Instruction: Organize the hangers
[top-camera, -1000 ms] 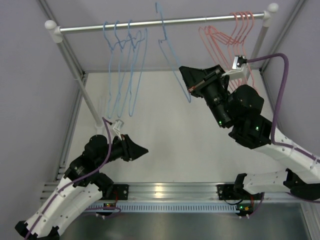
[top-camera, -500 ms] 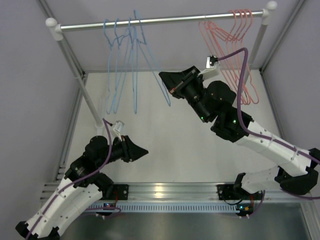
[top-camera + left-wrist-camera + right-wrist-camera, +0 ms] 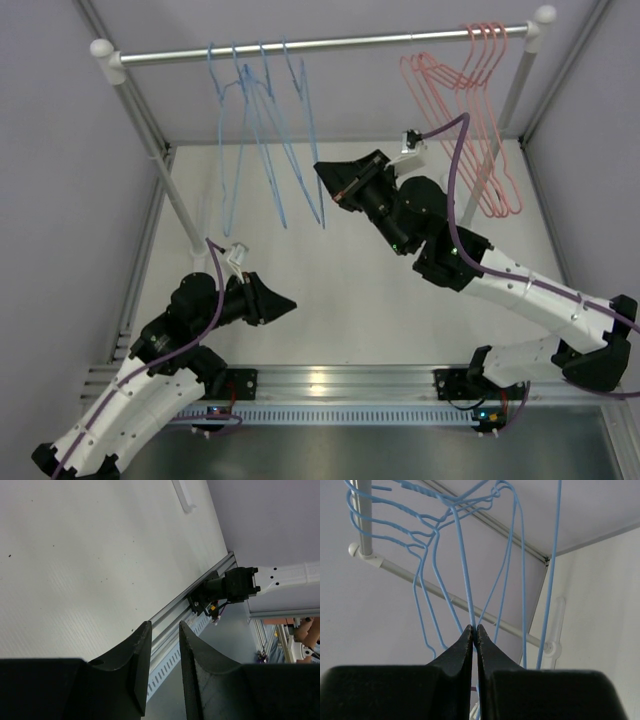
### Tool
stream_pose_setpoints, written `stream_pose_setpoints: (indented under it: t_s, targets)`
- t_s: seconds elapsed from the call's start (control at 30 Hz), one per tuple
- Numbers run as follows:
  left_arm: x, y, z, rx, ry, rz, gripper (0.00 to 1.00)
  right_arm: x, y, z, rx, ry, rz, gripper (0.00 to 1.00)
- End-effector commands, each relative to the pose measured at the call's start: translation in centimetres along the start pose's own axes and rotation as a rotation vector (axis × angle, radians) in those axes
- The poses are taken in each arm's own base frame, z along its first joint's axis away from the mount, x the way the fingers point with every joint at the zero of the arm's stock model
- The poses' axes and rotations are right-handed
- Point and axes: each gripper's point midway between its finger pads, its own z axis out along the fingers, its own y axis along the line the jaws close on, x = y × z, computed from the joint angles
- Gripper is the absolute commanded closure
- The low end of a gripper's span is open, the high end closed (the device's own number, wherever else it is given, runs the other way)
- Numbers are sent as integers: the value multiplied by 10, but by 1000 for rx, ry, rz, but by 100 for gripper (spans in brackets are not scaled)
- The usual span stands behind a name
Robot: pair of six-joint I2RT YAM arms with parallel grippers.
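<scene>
Pinching a thin light blue wire hanger, the right gripper is raised above the white table, below the thick silver metal rail. In the right wrist view its two black fingertips are pressed together on one straight run of that blue wire, with the gripper aimed up at the rail.

- Blue group: four light blue wire hangers sit on the left part of the rail, hooks close together. The rightmost one slants down and right toward the right gripper; the middle two slant more.
- Pink group: four pink-red wire hangers hang bunched at the right end of the rail, well apart from the blue ones.
- Left gripper: low, near its base, pointing right across the table. In the left wrist view its jaws stand partly spread with only table and the aluminium edge rail showing between them; nothing is held.
</scene>
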Motion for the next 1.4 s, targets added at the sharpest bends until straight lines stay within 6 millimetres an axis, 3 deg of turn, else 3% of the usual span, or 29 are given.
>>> stream_pose_setpoints:
  t_s: [0.0, 0.17, 0.5, 0.7, 1.13, 1.3, 1.33, 1.37]
  targets:
    - [-4, -5, 1, 35, -22, 8, 67, -32, 15, -9, -48, -88, 63, 100]
    - [-4, -5, 1, 33, -24, 7, 67, -33, 11, -12, -43, -88, 55, 95]
    - [-3, -3, 2, 28, -23, 2, 67, -31, 10, -20, -53, -64, 42, 61]
    - [-3, -2, 2, 26, -24, 4, 67, -24, 5, -28, -38, -59, 36, 48]
    - [-4, -1, 3, 18, -23, 10, 67, -28, -8, -68, -28, -71, 32, 41]
    - [-5, 0, 4, 11, -25, 11, 66, -22, -35, -85, 4, -60, 25, 38]
    - [-5, 0, 4, 11, -27, 13, 66, -28, -37, -93, -4, -72, 35, 37]
    - [-6, -1, 4, 12, -30, 14, 67, -21, -51, -95, 17, -60, 18, 37]
